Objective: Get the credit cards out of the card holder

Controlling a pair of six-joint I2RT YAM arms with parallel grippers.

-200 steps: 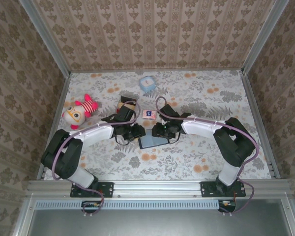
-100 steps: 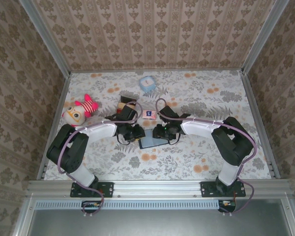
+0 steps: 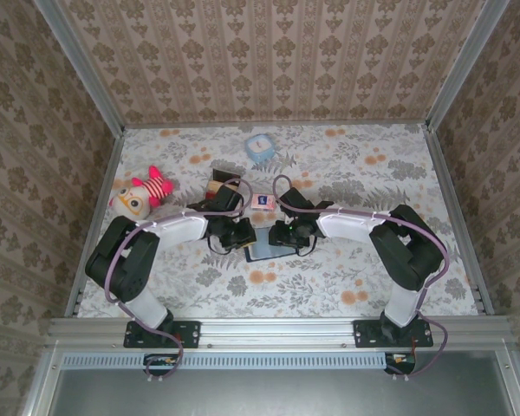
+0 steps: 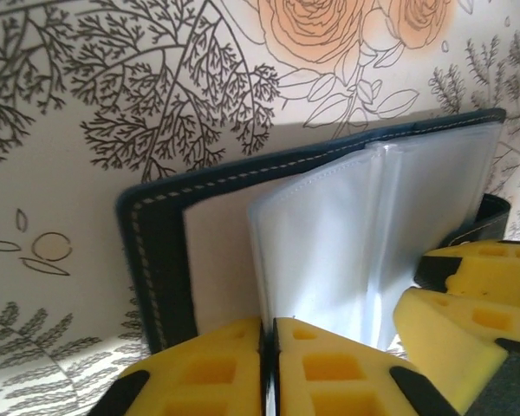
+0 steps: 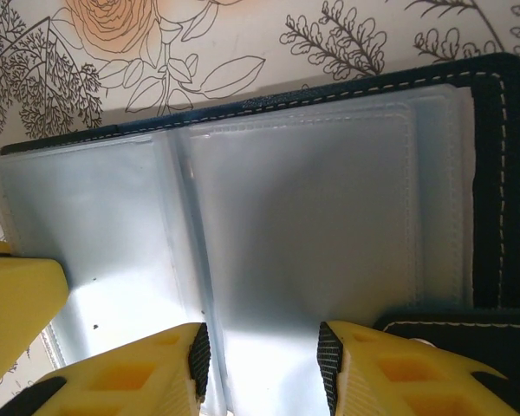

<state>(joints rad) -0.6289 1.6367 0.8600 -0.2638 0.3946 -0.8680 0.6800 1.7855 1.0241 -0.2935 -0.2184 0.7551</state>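
I have the card holder (image 3: pixel 269 250) lying open on the floral counter (image 3: pixel 347 286), just in front of both arms and between their wrists. It sits navy cover down with its clear plastic leaves facing up. My left end effector (image 4: pixel 269 334) is closed: its yellow pads meet almost flush, and the edge of one clear leaf runs down into the seam between them, so that leaf stands lifted off the cover. My right end effector (image 5: pixel 264 347) is open, with its two pads apart and low over the flat leaves near the fold. The stitched navy border shows along the right side of that view. Farther back on the counter, a small red-and-tan box (image 3: pixel 262 202) sits just beyond the holder, a plush doll (image 3: pixel 139 198) lies off to the left, and a pale blue box (image 3: pixel 260 147) is near the back wall.
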